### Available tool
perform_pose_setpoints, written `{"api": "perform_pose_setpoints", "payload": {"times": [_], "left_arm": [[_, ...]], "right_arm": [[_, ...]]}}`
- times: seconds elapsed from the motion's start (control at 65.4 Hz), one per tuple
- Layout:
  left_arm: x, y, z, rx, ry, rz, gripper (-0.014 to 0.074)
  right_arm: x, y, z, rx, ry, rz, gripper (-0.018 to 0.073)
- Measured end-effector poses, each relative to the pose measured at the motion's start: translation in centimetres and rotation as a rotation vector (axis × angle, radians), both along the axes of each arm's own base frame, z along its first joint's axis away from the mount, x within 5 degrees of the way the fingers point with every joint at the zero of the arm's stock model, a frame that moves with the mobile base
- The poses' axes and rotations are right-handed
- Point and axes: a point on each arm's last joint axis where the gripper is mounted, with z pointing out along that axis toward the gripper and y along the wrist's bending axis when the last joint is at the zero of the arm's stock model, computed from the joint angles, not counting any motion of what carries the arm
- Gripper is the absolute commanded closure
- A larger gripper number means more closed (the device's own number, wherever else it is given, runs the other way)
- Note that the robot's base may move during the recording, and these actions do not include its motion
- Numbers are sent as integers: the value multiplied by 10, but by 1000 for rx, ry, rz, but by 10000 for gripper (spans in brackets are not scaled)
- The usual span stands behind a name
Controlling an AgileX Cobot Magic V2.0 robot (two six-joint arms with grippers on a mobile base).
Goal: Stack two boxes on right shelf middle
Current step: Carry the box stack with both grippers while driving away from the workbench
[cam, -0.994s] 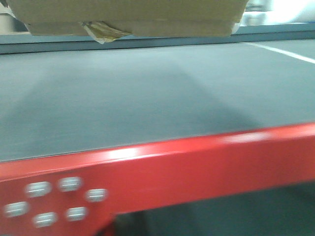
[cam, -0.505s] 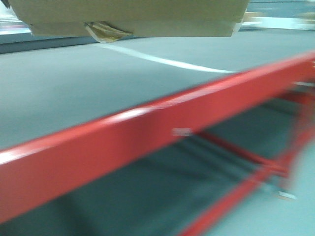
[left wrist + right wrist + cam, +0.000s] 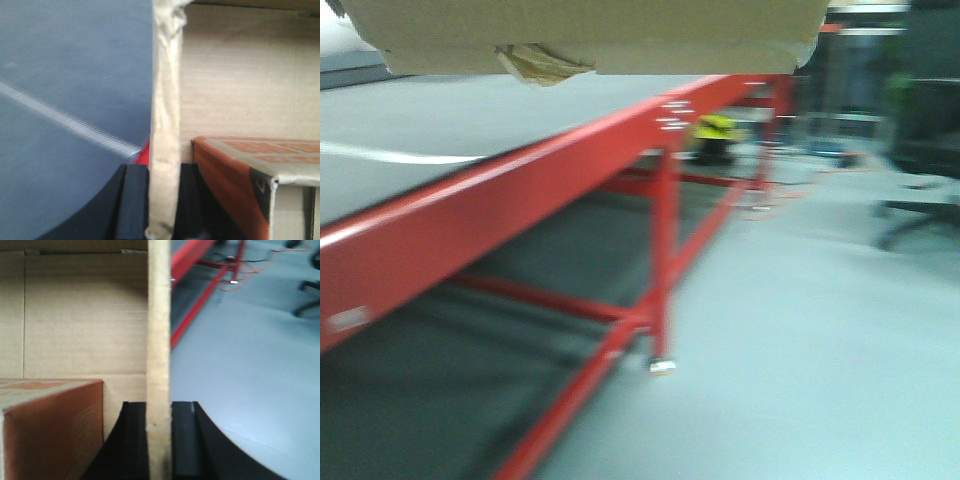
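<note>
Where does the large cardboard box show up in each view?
Front-facing: large cardboard box, underside along the top edge.
Left wrist: its wall edge vertical at centre, interior right.
Right wrist: wall edge vertical at centre, interior left.
Shared landmark: red rack frame.

Box (image 3: pixel 590 30) at top, rack (image 3: pixel 500 190) beneath at left — floor (image 3: pixel 800 350) right, chair (image 3: pixel 920 205) far right

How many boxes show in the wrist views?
2: a large tan corrugated cardboard box, held at its walls; a smaller orange-printed box inside it. More may be hidden.
</note>
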Motion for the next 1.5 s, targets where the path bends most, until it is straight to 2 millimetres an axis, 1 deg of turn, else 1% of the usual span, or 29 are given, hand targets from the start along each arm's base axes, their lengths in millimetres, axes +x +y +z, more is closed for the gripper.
{"api": "perform_pose_setpoints", "payload": {"times": [1.499], "left_arm": [[0,0,0,0,0,0,708]], "right_arm": [[0,0,0,0,0,0,712]]}}
